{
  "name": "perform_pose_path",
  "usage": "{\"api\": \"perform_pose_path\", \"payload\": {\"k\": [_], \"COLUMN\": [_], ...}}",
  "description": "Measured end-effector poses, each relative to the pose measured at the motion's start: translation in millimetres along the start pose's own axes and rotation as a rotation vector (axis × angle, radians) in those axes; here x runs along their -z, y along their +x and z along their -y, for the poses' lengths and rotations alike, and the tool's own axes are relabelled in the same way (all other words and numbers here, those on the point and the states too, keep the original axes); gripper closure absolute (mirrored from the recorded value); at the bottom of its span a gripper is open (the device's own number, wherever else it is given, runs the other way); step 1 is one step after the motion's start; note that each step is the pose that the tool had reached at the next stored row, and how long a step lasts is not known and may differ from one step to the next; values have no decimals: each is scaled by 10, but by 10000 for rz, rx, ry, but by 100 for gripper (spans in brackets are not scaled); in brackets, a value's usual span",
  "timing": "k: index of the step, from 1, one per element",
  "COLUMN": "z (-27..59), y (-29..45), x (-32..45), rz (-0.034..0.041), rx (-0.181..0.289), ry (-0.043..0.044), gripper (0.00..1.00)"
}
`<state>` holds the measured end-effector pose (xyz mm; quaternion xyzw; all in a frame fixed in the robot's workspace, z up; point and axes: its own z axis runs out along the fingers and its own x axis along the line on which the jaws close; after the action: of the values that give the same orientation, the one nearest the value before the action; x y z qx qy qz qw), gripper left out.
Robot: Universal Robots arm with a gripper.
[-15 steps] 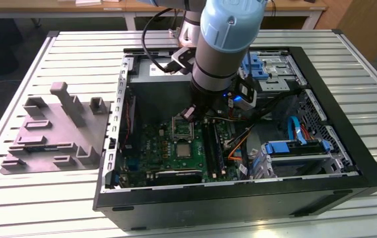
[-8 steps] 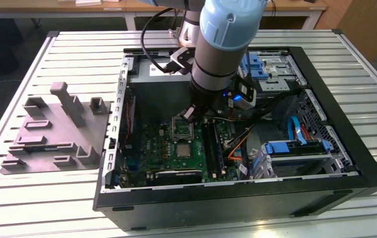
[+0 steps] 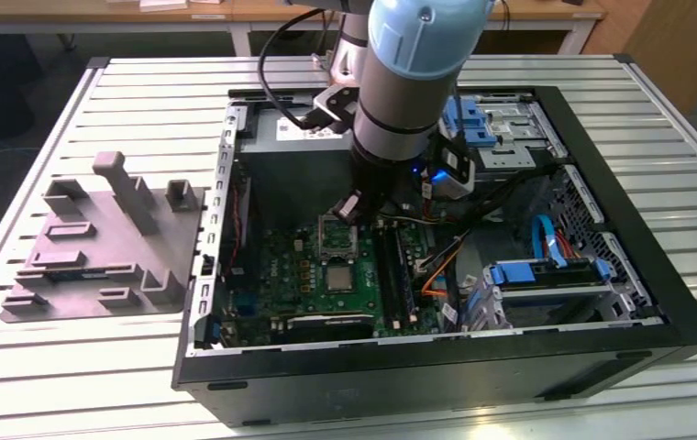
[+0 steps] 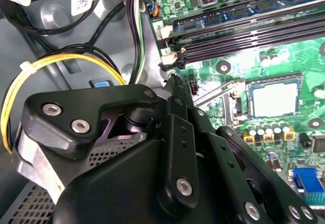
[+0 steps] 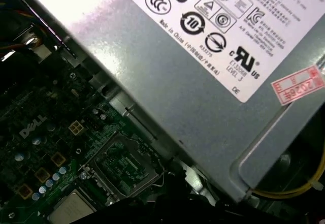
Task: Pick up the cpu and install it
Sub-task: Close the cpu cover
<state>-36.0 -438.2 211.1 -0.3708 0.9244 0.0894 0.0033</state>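
The cpu (image 3: 340,276) is a small pale silvery square lying flat in the black socket on the green motherboard (image 3: 287,275), inside the open computer case. It also shows in the second wrist view (image 4: 274,94) and in the first wrist view (image 5: 71,211). The socket's metal frame (image 3: 337,237) stands flipped open just behind it, seen as well in the first wrist view (image 5: 124,165). My gripper (image 3: 348,208) hangs above that open frame, close to the grey power-supply box (image 5: 203,66), apart from the cpu. Its black linkage (image 4: 172,132) shows in the second wrist view.
A grey plastic tray (image 3: 104,247) with upright blocks sits on the slatted table at the exterior view's left. Inside the case are memory slots (image 4: 244,28), yellow and black cables (image 4: 66,61), blue drive cages (image 3: 545,275) and an orange cable (image 3: 440,266). The case walls (image 3: 447,357) enclose the work area.
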Motion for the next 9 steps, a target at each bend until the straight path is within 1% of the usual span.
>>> {"api": "perform_pose_path", "payload": {"k": [4, 9], "z": [-9, -17], "y": [-6, -10], "x": [41, 70], "rz": [-83, -144], "rx": [41, 214], "ry": [75, 98], "gripper": [89, 89]}}
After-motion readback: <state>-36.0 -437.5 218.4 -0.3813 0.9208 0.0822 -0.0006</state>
